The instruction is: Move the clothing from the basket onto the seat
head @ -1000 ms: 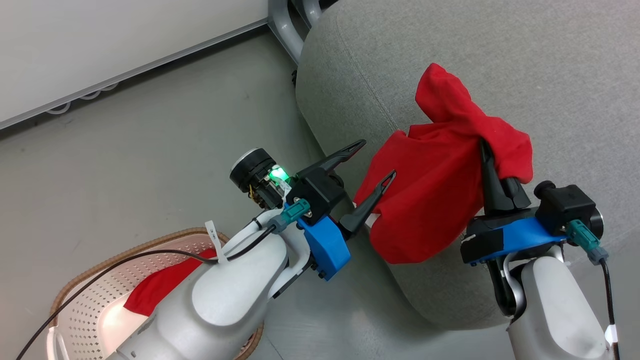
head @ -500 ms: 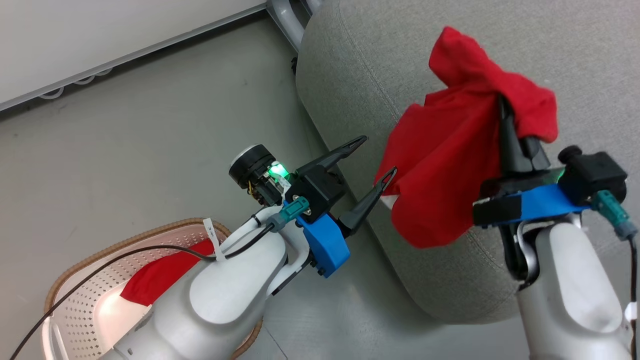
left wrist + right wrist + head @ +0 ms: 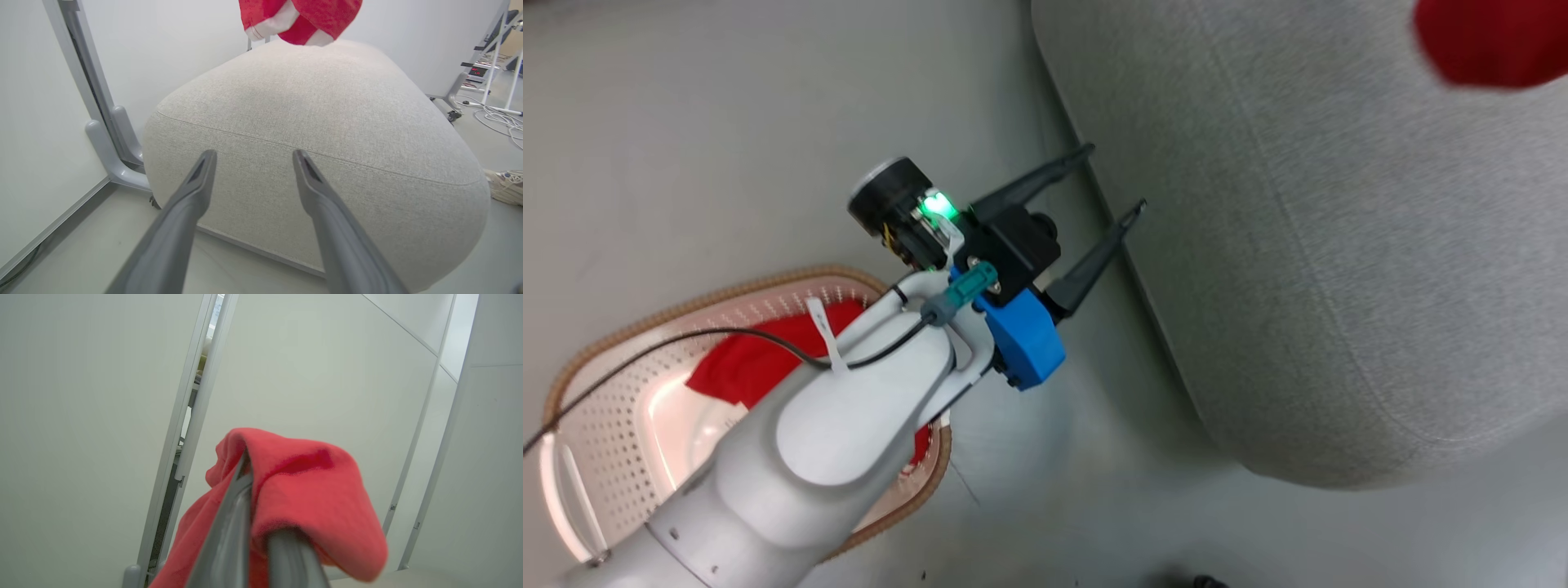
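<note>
We see the left arm (image 3: 849,416) reaching forward over the floor (image 3: 727,122). The left gripper (image 3: 1116,175) is spread wide and holds nothing, its fingers pointing at the front edge of the grey seat (image 3: 1339,245) without touching it. The right gripper (image 3: 261,486) is raised toward pale wall panels (image 3: 81,396), fingers pinched together on a red garment (image 3: 310,490) that drapes over them. In the left wrist view that garment hangs in the air above the seat's far side. The head camera has shifted since half a second ago. Measured against the seat, the garment then hung over the front edge and now shows further in. The basket (image 3: 727,282) stands on the floor under the left arm, with more red clothing (image 3: 743,367) lying inside.
</note>
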`<state>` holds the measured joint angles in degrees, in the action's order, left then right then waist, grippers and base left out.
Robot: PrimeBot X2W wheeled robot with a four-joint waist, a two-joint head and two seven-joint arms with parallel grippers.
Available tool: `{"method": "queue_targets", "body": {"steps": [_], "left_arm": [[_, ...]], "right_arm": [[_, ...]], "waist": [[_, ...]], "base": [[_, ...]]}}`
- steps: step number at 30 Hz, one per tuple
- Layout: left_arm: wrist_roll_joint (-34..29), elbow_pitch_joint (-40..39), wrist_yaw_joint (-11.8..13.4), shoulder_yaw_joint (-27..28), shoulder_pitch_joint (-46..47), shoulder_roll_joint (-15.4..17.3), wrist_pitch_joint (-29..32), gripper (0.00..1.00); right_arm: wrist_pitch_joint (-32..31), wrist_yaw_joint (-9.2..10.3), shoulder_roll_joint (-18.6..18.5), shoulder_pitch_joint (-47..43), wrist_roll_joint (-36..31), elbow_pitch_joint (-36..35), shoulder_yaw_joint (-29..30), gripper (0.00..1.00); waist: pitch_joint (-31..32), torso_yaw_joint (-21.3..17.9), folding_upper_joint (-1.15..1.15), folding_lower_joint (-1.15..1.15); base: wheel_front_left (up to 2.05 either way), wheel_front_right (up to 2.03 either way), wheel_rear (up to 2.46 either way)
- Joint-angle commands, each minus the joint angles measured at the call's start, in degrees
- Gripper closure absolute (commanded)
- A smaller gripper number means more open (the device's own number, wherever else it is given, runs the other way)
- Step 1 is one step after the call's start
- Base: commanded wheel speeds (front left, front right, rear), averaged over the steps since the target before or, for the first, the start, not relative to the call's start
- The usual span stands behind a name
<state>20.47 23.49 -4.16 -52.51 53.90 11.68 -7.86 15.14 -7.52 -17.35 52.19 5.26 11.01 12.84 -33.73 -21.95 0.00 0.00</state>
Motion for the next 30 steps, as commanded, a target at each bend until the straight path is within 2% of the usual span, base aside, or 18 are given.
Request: {"method": "queue_targets", "body": {"steps": [1,8,12,17,25,30], "left_arm": [[-0.43,-0.34,0.31,0.24,0.92,0.57,0.23,0.00],[-1.47,-3.84,0.46,0.99,4.27,3.49,1.98,0.00],[-1.92,-5.32,0.47,1.14,5.63,4.54,2.64,0.00],[-2.03,-6.36,0.97,1.13,6.21,5.19,2.92,0.00],[-1.66,-6.62,1.28,0.61,5.63,5.35,2.66,0.00],[-1.41,-6.43,1.49,0.55,5.71,5.69,2.39,0.00]], "right_arm": [[0.02,0.05,-0.49,1.02,0.46,-0.14,0.46,1.00],[0.02,0.06,-8.71,6.73,3.30,4.70,7.47,1.00],[0.03,0.06,-10.59,7.16,3.75,10.60,9.50,1.00],[0.03,0.07,-10.63,5.47,0.61,16.92,7.88,1.00],[0.03,0.07,-5.14,4.86,-2.29,23.74,9.18,1.00],[0.03,0.07,-3.74,3.89,-3.03,27.42,9.42,1.00]], "waist": [[-4.11,0.82,0.00,0.00],[-11.64,1.97,0.00,0.00],[-14.74,2.67,0.00,0.00],[-16.77,3.39,0.00,0.00],[-17.38,3.95,0.00,0.00],[-16.94,4.15,0.00,0.00]], "base": [[0.00,0.00,0.00],[0.00,0.00,0.00],[0.00,0.00,0.00],[0.00,0.00,0.00],[0.00,0.00,0.00],[0.00,0.00,0.00]]}}
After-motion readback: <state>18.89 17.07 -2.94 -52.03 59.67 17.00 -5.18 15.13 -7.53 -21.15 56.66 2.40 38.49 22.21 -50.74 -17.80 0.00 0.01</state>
